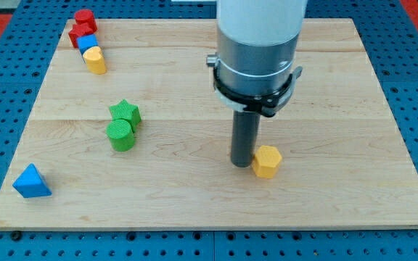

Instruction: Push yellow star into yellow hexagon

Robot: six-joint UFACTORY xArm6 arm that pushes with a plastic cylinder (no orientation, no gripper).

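Note:
A yellow hexagon block lies at the lower middle-right of the wooden board. My tip rests on the board right against the hexagon's left side. A second yellow block, whose shape I cannot make out clearly, lies far off at the view's top left. It touches a blue block just above it. The arm's grey and white body hangs over the middle of the board and hides the board behind it.
Two red blocks sit above the blue block at the top left corner. A green star and a green cylinder lie together at the left middle. A blue triangle lies at the bottom left corner.

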